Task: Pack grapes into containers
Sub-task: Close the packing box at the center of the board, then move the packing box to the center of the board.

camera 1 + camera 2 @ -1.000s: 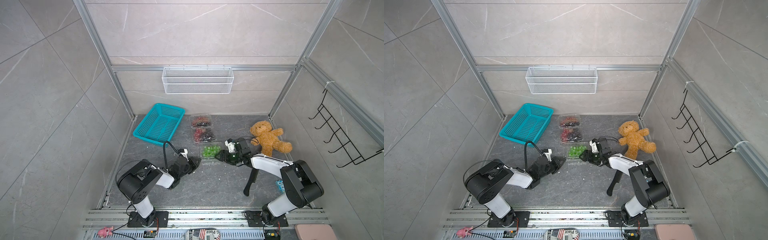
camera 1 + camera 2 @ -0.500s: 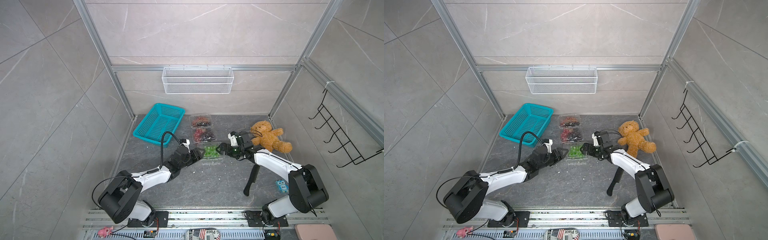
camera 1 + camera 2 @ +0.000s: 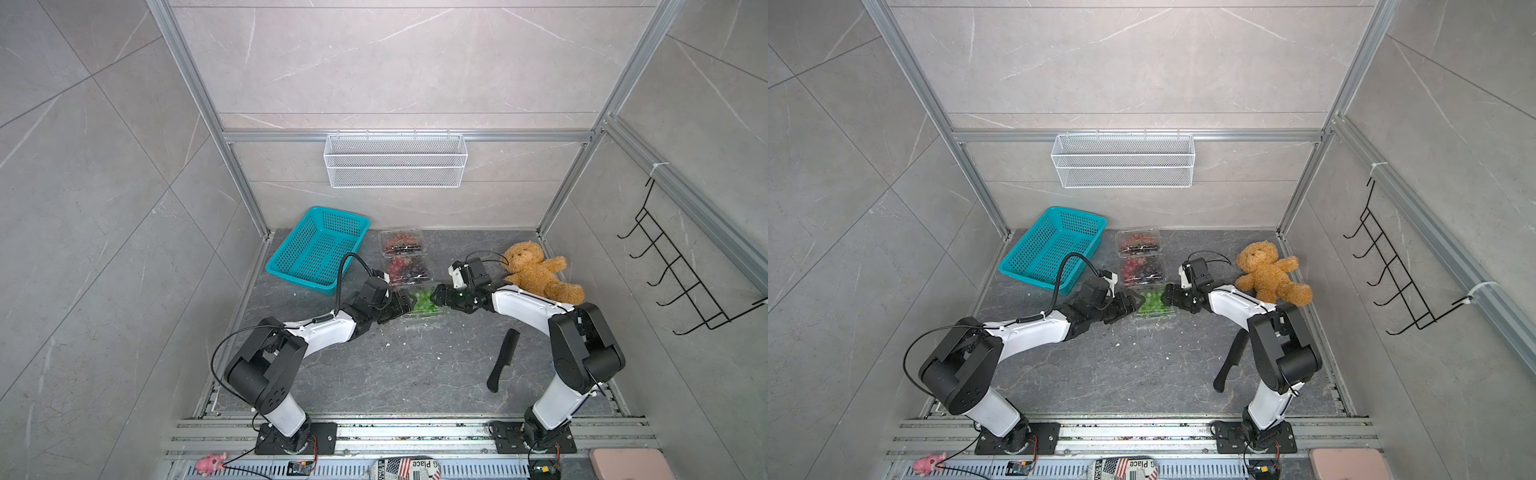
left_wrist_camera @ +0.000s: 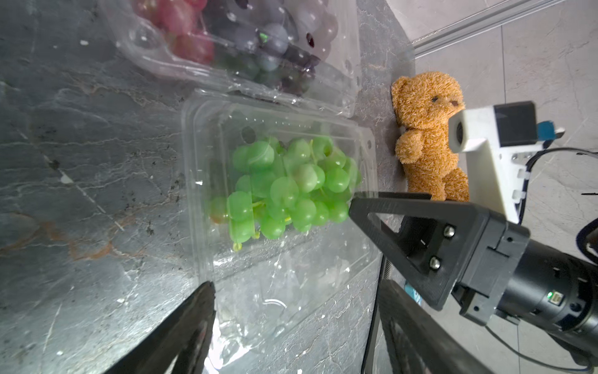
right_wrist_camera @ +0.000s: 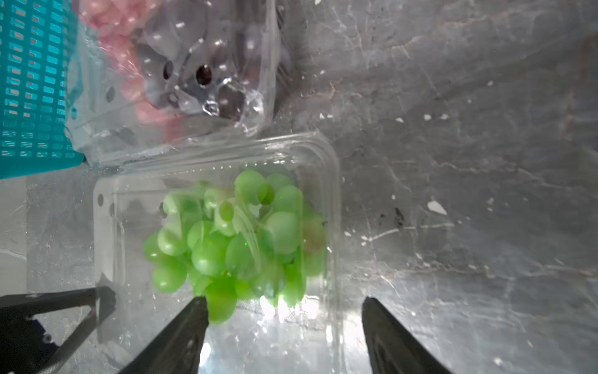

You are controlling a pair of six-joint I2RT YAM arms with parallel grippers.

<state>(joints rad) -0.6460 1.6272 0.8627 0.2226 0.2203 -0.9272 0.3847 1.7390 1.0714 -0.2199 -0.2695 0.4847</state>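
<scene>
In both top views the left pincer (image 3: pixel 400 306) and right pincer (image 3: pixel 1168 297) face each other low over the table (image 3: pixel 395 365). Between them sits the nearest container (image 3: pixel 424 313), which holds the green grapes (image 3: pixel 424 299). Two more containers (image 3: pixel 402 245) with red and dark grapes line up behind it (just beside the teal basket (image 3: pixel 318 253)). The left wrist view shows the left pincer released, its fingers (image 4: pixel 194 317) spread wide before the clear box. The right wrist view shows the right pincer released too, fingers (image 5: pixel 187 327) straddling the box's edge, gripping nothing
</scene>
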